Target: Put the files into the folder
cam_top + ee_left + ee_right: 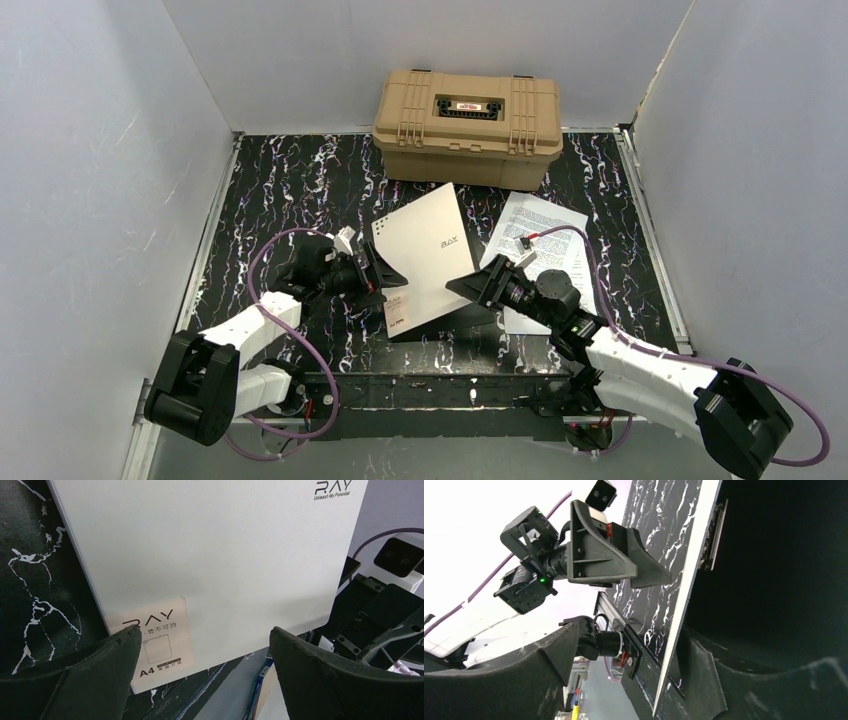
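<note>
The folder [428, 255] lies in the middle of the mat, cream outside with a beige "RAY A4" label [157, 640]. My left gripper [372, 275] is open at its left near edge; in the left wrist view [205, 632] the cover fills the space ahead of the spread fingers. My right gripper [478, 285] is open at the folder's right near edge. In the right wrist view [629, 635] the cover's thin edge [684, 595] stands between the jaws, close to the right finger, with the black inside [774, 570] showing. The files [545, 235] lie flat right of the folder, partly behind my right arm.
A tan plastic hard case [467, 125] stands closed at the back, just behind the folder's far corner. White walls close in the black marbled mat [290, 190] on three sides. A metal rail [440, 385] runs along the near edge.
</note>
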Motion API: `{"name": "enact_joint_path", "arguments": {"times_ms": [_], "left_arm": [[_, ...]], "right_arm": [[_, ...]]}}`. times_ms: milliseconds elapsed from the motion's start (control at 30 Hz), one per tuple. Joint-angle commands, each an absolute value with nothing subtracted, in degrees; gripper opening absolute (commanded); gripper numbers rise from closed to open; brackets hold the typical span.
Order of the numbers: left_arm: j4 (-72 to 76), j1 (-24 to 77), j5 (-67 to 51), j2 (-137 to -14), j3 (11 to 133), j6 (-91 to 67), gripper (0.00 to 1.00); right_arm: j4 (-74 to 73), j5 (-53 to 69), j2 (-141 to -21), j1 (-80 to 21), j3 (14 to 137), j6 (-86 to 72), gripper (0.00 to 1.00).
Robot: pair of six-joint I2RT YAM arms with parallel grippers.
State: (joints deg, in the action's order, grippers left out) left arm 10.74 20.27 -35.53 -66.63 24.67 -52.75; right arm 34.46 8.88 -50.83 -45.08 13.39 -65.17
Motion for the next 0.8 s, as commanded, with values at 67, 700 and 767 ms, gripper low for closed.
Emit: {"name": "enact_joint_path", "arguments": {"times_ms": [67,700,767], "left_arm": [[11.25,20.38,-37.00,-65.75,24.26,-52.68,0.98],[2.53,19.77,-36.17,-63.86,29.56,-50.48,0.98],[-2.63,19.70,-34.84,-62.92,32.11,-48.64,0.98]], "right_arm": [[30.08,6.65,-48.70,-45.31,17.42,-60.82,0.68],[11.00,3.06,-47.35,-45.52,27.40,-47.74,0.01],[8.56,2.46,-47.92,-45.76,29.37,-46.06,0.01]]}}
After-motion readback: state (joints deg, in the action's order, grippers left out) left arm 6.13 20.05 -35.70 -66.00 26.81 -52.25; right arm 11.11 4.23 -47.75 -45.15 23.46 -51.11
